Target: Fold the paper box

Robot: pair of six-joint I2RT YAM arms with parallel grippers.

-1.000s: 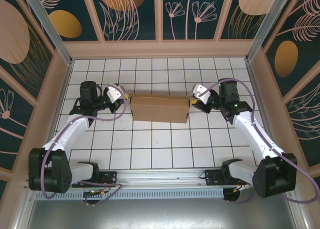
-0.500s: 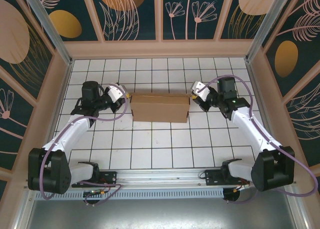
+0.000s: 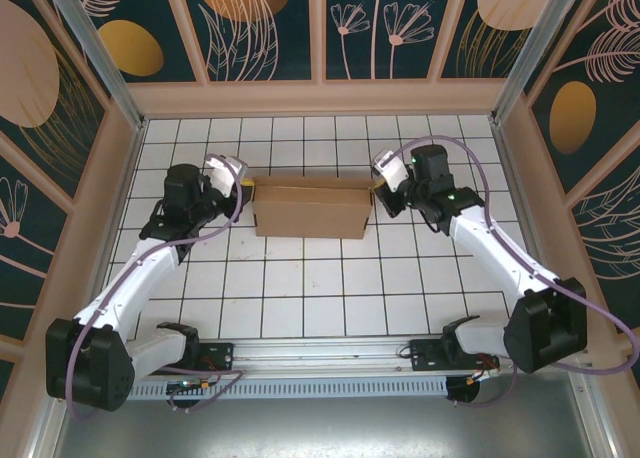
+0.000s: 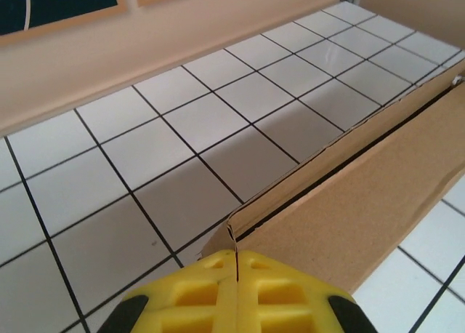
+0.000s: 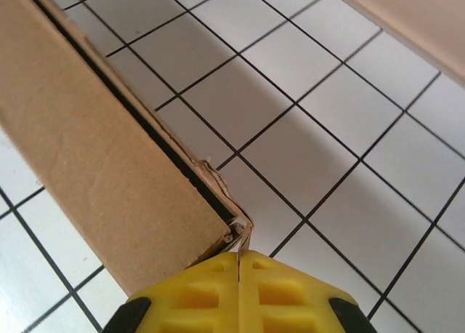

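The paper box (image 3: pixel 312 210) is a plain brown, long rectangular box lying crosswise in the middle of the white tiled table. My left gripper (image 3: pixel 245 185) is at the box's far left corner. In the left wrist view its yellow fingers (image 4: pixel 283 297) are shut, with a thin cardboard edge of the paper box (image 4: pixel 363 217) pinched in the seam. My right gripper (image 3: pixel 376 186) is at the far right corner. Its yellow fingers (image 5: pixel 196 297) are likewise shut on the frayed corner edge of the paper box (image 5: pixel 94 151). A dark slit runs along the box's far top edge.
The tiled table (image 3: pixel 320 298) is enclosed by a beige back wall (image 3: pixel 320 96) and side walls (image 3: pixel 110 178) (image 3: pixel 520 168). A metal rail (image 3: pixel 320 363) with the arm bases runs along the near edge. Open tiles lie in front of and behind the box.
Both grippers have moved toward the back wall, and the box has shifted with them, slightly left. The right gripper has closed on the box's right corner.
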